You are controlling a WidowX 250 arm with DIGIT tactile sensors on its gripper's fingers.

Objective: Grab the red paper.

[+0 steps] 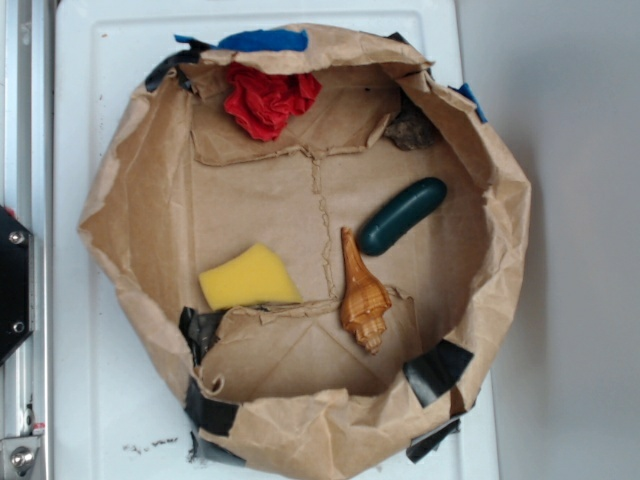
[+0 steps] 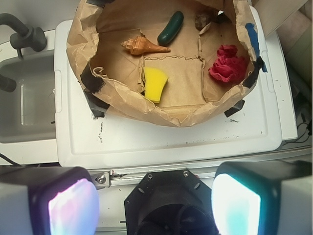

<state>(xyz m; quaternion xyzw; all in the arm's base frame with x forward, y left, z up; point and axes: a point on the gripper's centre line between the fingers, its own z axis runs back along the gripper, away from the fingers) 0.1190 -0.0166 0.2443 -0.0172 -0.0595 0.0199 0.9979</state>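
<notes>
A big brown paper bag (image 1: 300,410) sits on a white surface (image 1: 90,400), with its sides rolled down so it looks like a wide bowl. Black tape (image 1: 437,368) holds some of the torn edges together, and a blue patch of tape (image 1: 262,40) sticks to the rim.

The red paper (image 1: 268,100) lies inside the bag, on the bag's floor, close against the wall right under the blue tape. It is a bright, crinkly wad. Nothing is touching it.

Other things lie in the bag too — a yellow sponge (image 1: 248,278), a tan seashell (image 1: 360,295) and a dark green pickle-shaped toy (image 1: 402,215). The sponge and the shell are near the middle, next to each other but apart. The green toy is off to one side of the shell. A small dark brown lump (image 1: 412,130) sits by the bag's wall, not far from the red paper. What it is, I cannot tell.

In the wrist view the hand (image 2: 155,203) is well away from the bag, outside the white surface. Its two fingers (image 2: 234,200) are spread wide apart — the hand is released and grasps nothing. The red paper (image 2: 228,67) shows far ahead of it, on the right side of the bag. A grey sink (image 2: 24,98) is on the left of the white surface.
</notes>
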